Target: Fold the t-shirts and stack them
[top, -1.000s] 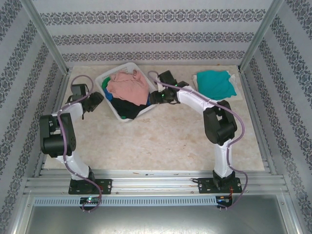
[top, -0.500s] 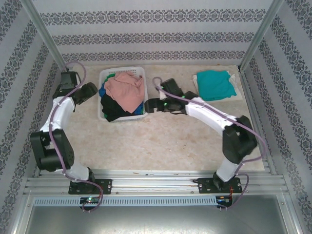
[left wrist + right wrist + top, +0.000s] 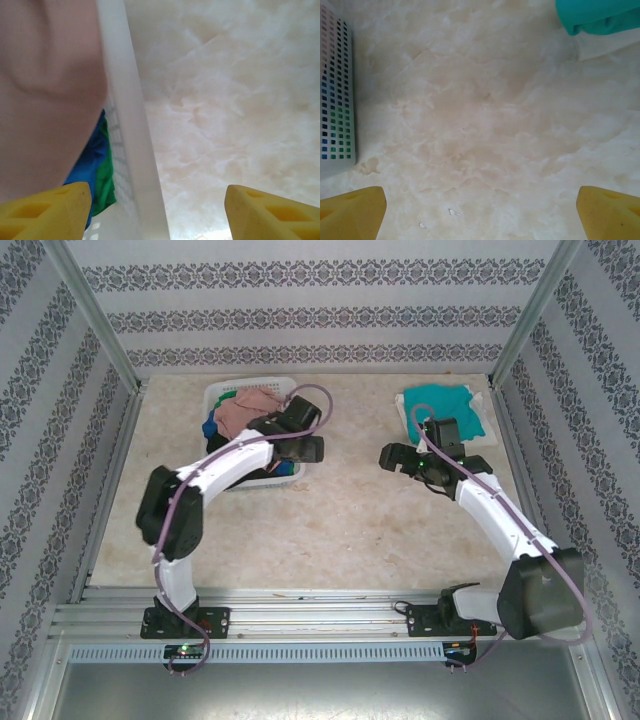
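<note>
Jaws wide, left gripper (image 3: 159,211) straddles the basket (image 3: 125,130) wall, probably to grip it. Right gripper (image 3: 480,212) gapes empty above desk (image 3: 485,100)

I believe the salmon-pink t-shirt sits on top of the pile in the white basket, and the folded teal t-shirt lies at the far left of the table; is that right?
Not quite. The top external view shows the teal t-shirt at the far right of the table, not the far left. The rest holds: the salmon-pink t-shirt does sit on top of the pile in the white basket.
</note>
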`<action>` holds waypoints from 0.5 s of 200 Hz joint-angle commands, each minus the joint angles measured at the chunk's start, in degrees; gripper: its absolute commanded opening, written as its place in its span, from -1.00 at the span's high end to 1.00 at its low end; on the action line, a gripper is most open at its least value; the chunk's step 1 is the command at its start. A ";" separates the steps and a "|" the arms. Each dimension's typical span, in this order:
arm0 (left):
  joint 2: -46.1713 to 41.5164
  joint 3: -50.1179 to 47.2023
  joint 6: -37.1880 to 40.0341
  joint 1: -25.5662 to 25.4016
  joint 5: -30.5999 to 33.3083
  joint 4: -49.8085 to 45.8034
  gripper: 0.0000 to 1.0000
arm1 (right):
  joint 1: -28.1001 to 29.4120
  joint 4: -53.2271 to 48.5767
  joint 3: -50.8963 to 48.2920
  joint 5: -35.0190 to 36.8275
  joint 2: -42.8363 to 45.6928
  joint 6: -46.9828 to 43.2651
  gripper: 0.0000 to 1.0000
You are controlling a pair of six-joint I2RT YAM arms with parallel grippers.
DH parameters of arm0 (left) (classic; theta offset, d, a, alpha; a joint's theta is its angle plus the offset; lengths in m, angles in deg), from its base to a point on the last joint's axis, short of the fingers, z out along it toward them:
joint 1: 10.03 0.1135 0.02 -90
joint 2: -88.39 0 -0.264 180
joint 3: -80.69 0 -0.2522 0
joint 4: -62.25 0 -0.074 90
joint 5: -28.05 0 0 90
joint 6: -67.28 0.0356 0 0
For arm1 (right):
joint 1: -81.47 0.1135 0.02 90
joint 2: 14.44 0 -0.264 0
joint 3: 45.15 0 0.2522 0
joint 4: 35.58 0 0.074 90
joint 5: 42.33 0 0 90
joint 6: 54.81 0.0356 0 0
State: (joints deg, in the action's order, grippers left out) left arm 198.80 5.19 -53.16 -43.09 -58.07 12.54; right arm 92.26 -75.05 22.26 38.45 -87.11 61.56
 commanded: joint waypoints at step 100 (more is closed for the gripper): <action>2.31 1.31 11.48 5.52 11.14 -7.23 0.87 | -2.48 2.11 -3.80 -4.09 2.52 -1.87 -0.96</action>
State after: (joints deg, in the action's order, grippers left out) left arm 205.07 8.36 -49.60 -42.13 -47.88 4.50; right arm 90.55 -74.29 19.42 35.35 -85.18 60.36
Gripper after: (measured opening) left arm 0.184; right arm 0.978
